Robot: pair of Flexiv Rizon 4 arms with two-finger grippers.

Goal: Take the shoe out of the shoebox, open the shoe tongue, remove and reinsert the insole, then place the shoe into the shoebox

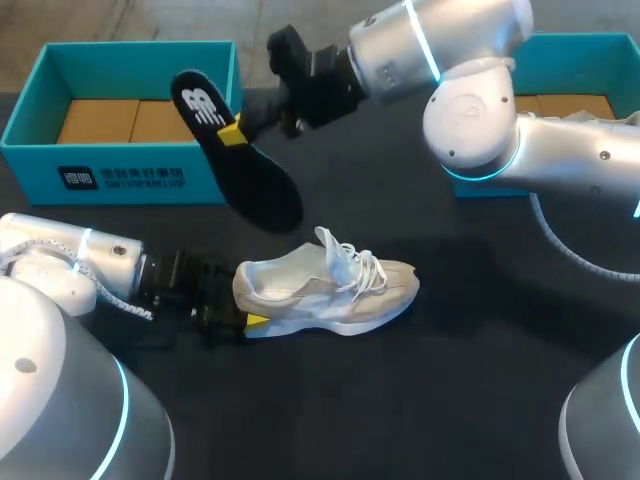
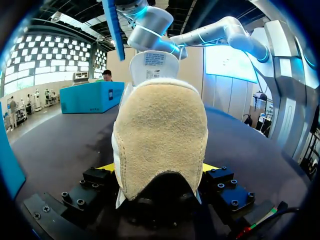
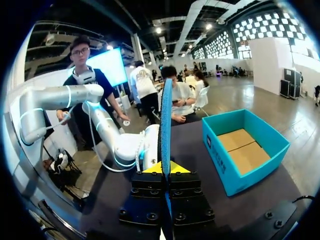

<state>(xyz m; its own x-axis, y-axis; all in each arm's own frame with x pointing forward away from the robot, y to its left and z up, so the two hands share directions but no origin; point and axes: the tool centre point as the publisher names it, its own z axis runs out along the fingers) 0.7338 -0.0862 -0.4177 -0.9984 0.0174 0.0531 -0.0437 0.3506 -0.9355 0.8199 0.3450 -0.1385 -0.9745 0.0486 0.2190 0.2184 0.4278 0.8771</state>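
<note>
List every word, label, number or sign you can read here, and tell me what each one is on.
No text here can be quoted as it reads.
Left box: white print and a square mark on the front wall, too blurred to read.
Insole: a white logo at the heel, with no legible words.
Label on the tongue of the shoe: lines of print too small to read.

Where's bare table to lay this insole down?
Free: the table between the shoe and the near edge, and from its toe to the right shoebox. Crowded: between left shoebox and shoe, where the right hand holds the insole.
</note>
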